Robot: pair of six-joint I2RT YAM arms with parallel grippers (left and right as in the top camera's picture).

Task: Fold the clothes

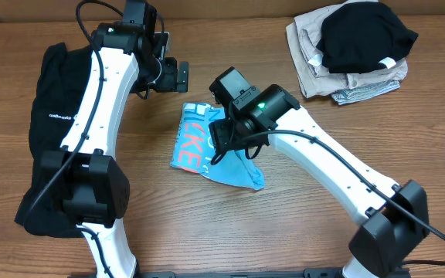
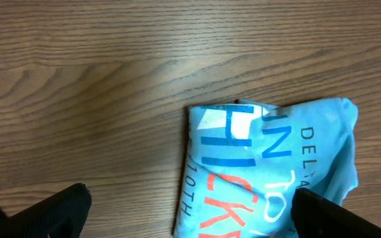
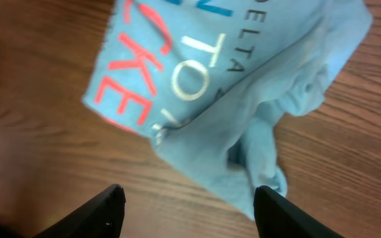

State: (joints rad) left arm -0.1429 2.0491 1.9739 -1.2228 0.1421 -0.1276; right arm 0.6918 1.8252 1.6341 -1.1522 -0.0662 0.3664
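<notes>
The light blue T-shirt (image 1: 199,147) with white and red lettering lies folded small mid-table, its lower right corner crumpled (image 3: 263,152). My right gripper (image 3: 189,195) hovers open above that crumpled edge, with the cloth showing between its fingers; in the overhead view the right gripper (image 1: 221,143) is over the shirt. Farther back, my left gripper (image 1: 178,76) stands wide open above the table. In the left wrist view the left gripper (image 2: 190,195) spans the shirt's (image 2: 270,165) near edge without touching it. A long black garment (image 1: 49,116) with a small white logo lies at the left, partly under the left arm.
A pile of folded clothes (image 1: 354,54), black on top of beige and grey, sits at the back right. Bare wooden table (image 1: 300,232) surrounds the shirt.
</notes>
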